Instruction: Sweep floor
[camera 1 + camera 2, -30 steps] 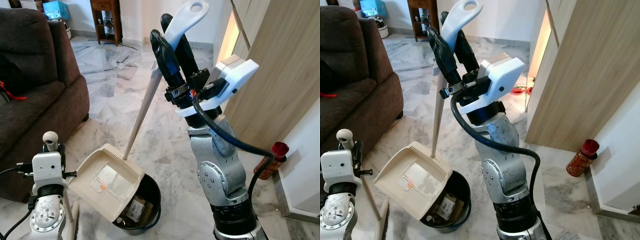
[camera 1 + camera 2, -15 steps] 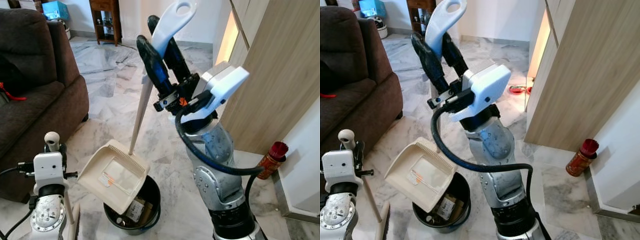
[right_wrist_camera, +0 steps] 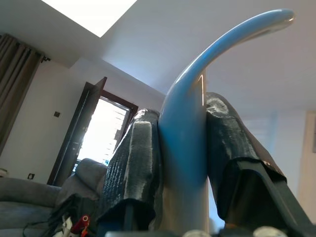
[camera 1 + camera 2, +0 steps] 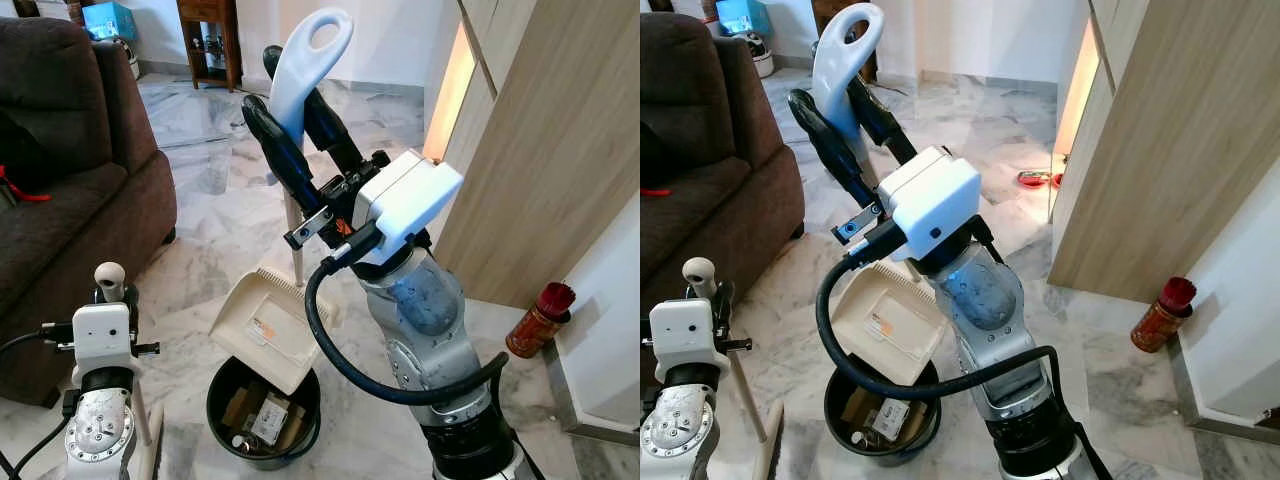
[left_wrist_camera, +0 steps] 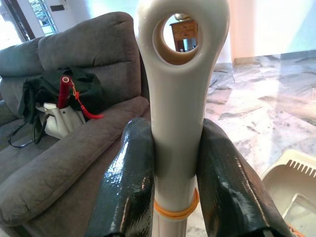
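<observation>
The dustpan (image 4: 268, 330), a cream plastic scoop with a comb-toothed back edge, hung tilted just above the round black bin (image 4: 263, 412) on the marble floor (image 4: 215, 190), at about 7 o'clock from the raised right arm. A small label with an orange mark sat on its face; the writing was too small to read. Its long pale handle (image 4: 308, 62) ended in a flat looped grip, and the right pincer (image 4: 290, 120) was clamped on that handle just below the loop. The right wrist view showed both black ribbed fingers (image 3: 138, 168) pressed against the handle's sides.

The left wrist view showed the left pincer (image 5: 174, 163) closed on a cream broom handle (image 5: 177, 94) with a hanging hole and an orange ring, a grey-brown fabric sofa (image 5: 74, 123) and a dark bag with red cord (image 5: 69, 94) behind. In the eye views that handle's knob (image 4: 109, 275) stood at 8 o'clock, and a red-capped bottle (image 4: 537, 320) at 3 o'clock by the wooden cabinet (image 4: 560, 130).
</observation>
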